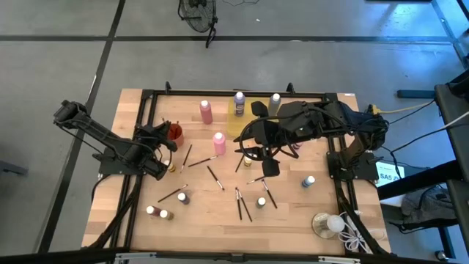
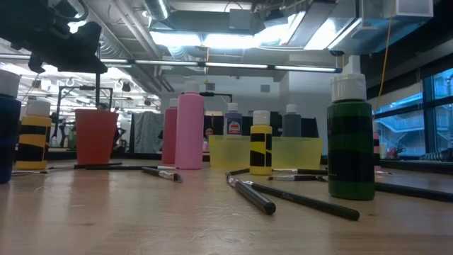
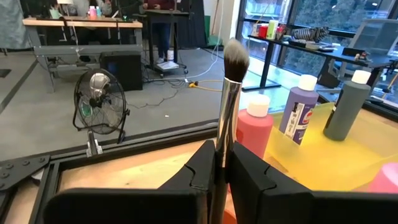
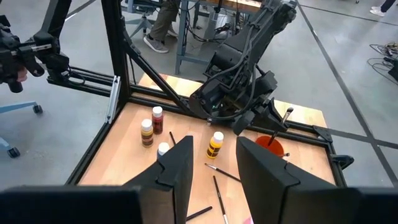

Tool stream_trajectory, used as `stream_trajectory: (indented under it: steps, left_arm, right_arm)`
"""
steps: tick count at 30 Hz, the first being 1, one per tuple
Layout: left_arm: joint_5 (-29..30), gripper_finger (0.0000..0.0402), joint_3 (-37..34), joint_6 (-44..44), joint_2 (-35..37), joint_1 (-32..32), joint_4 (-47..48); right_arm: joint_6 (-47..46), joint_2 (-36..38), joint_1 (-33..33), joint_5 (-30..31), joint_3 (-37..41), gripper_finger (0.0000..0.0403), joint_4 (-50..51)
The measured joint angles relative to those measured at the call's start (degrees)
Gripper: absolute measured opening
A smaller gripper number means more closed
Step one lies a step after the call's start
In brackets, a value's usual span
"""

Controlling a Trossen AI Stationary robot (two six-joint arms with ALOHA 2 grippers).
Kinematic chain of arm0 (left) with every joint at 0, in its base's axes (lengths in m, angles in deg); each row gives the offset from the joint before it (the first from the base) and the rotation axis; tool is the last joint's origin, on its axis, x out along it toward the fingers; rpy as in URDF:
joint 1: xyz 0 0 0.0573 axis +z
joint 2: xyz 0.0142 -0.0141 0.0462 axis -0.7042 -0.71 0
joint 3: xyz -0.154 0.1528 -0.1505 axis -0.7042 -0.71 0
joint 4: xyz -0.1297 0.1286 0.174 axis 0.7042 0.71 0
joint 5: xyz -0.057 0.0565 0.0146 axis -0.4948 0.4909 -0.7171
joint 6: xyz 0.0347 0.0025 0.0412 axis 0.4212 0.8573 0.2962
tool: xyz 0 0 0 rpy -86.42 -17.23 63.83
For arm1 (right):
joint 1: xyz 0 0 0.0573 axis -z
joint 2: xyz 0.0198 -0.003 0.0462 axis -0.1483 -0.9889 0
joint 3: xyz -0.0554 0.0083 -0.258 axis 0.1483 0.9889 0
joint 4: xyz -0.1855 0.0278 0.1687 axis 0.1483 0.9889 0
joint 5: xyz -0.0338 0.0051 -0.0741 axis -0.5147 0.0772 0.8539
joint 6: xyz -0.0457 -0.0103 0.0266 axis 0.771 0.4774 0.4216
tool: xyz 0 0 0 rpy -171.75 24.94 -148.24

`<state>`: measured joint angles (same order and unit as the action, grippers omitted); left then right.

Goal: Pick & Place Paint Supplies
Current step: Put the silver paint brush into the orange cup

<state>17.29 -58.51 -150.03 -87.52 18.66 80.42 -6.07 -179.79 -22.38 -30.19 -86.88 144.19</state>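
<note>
one brush (image 3: 227, 106) is clamped upright between the closed fingers of the left gripper (image 3: 221, 165), held just above the red cup (image 1: 174, 132) near the table's left rear. the right gripper (image 4: 211, 163) hangs empty, fingers apart, over the middle. the handle should be lowered straight into the cup's mouth and released only once inside, so the cup is not tipped.

Bare wood lies open along the table's (image 1: 146, 103) left strip. Scattered paintbrushes (image 1: 242, 205) and small bottles (image 1: 182, 197) clutter the middle.
</note>
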Motion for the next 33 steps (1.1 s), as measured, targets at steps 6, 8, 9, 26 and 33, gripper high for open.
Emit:
stream_trajectory:
  steps: [6, 8, 9, 26, 33]
  left_arm:
    - [-1.1, 0.0032, 0.0, 0.4, 0.0, 0.1, 0.0]
    - [-2.2, 0.0033, 0.0, 1.4, 0.0, 0.7, 0.0]
    - [-2.7, 0.0033, 0.0, 1.8, 0.0, 1.1, 0.0]
    - [-5.4, 0.0039, 0.0, 0.0, 0.0, 3.8, 0.0]
    - [-5.9, 0.004, 0.0, -2.0, 0.0, 3.8, -0.2]
  right_arm:
    - [0.0, 0.0, 0.0, 0.0, 0.0, 0.0126, 0.5]
    - [0.0, 0.0, 0.0, 0.0, 0.0, 0.0126, 0.6]
    - [0.0, 0.0, 0.0, 0.0, 0.0, 0.0126, 0.6]
    - [0.0, 0.0, 0.0, 0.0, 0.0, 0.0126, 0.6]
    - [0.0, 0.0, 0.0, 0.0, 0.0, 0.0126, 0.6]
